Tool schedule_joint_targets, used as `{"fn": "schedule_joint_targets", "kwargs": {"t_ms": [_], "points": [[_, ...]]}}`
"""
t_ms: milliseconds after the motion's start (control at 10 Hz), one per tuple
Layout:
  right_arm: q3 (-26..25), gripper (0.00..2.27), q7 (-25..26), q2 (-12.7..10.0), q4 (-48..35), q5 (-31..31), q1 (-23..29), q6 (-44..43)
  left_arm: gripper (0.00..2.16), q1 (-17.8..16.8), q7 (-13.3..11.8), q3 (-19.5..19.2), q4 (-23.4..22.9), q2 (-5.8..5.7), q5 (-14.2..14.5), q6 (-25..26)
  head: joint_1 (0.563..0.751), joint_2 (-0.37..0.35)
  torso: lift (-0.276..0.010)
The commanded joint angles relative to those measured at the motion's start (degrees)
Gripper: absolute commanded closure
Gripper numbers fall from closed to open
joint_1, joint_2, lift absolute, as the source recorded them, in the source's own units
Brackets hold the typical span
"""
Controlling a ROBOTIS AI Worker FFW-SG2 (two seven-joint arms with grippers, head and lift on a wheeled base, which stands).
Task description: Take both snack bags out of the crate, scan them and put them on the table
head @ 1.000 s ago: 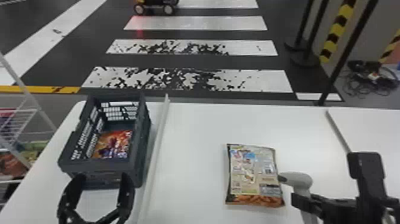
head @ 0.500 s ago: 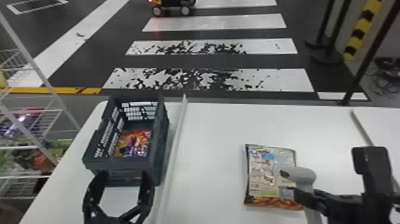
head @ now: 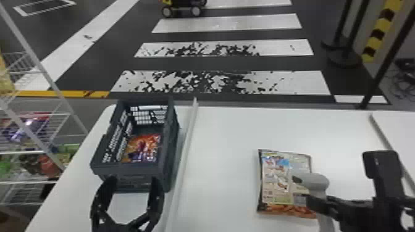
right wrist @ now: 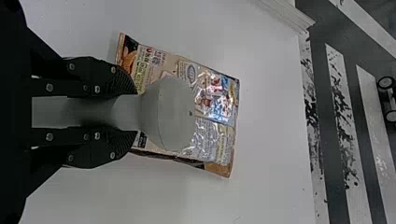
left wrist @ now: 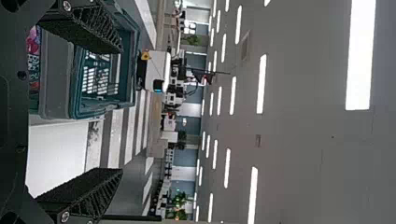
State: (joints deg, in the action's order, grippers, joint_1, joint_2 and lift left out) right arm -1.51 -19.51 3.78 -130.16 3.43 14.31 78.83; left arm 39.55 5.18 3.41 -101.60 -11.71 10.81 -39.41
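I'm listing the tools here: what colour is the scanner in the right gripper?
The scanner is plain grey; the right wrist view shows it best.

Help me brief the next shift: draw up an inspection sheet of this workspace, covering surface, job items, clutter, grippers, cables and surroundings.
Surface: white tabletop with a raised pale strip beside the crate.
Job's things: orange printed snack bag inside dark grey plastic crate; cream-and-orange snack bag flat on the tabletop.
Clutter: nothing seen.
Grippers: left gripper at the crate's near end, fingers open; right gripper gripping a grey scanner above the second bag.
Cables: dark tangle on the floor, far right.
Surroundings: white wire shelf left; striped floor beyond.
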Motion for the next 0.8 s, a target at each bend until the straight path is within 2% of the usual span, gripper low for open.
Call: {"fn": "schedule_joint_targets", "kwargs": {"t_ms": [0, 700], "points": [[0.0, 2.26, 0.0, 0.0, 0.8, -0.2, -0.6, -0.1, 0.09, 0.0, 0.0, -0.1, 0.0, 0.02, 0.0, 0.0, 0.695, 0.143, -0.094], [-0.4, 2.26, 0.0, 0.1, 3.5, -1.0, -1.7, -0.6, 0.09, 0.0, 0.1, -0.2, 0.0, 0.02, 0.0, 0.0, 0.695, 0.131, -0.094]]}}
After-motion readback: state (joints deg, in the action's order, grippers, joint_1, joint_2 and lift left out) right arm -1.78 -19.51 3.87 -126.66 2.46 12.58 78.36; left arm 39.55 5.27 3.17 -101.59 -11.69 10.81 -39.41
